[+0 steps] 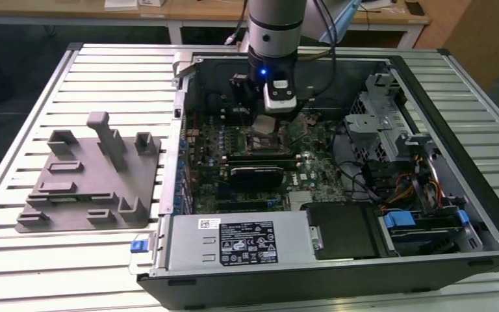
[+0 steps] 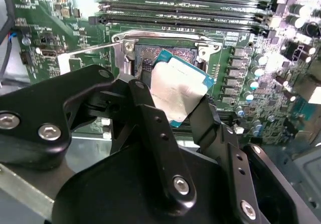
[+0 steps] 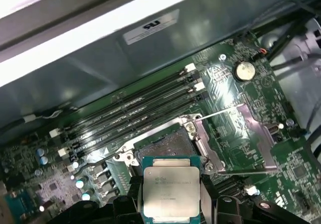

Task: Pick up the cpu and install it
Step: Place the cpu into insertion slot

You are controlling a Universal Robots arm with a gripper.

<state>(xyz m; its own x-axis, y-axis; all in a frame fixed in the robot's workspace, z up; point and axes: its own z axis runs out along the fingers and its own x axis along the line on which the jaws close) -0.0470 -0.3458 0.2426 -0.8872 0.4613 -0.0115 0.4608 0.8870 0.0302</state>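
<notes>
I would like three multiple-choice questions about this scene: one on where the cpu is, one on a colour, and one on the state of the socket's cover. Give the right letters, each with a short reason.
1. Where is the cpu?
A. on the grey fixture block
B. in the gripper, over the socket
C. on the table beside the case

2. What colour is the motherboard?
A. red
B. white
C. green

3. How does the socket's metal cover stand?
A. swung open
B. shut over a chip
C. hidden under a fan

Answers:
1 B: in both wrist views the fingers clamp its edges above the socket.
2 C: the board is green around the socket.
3 A: the cover lies off to one side and the socket is bare.
</notes>
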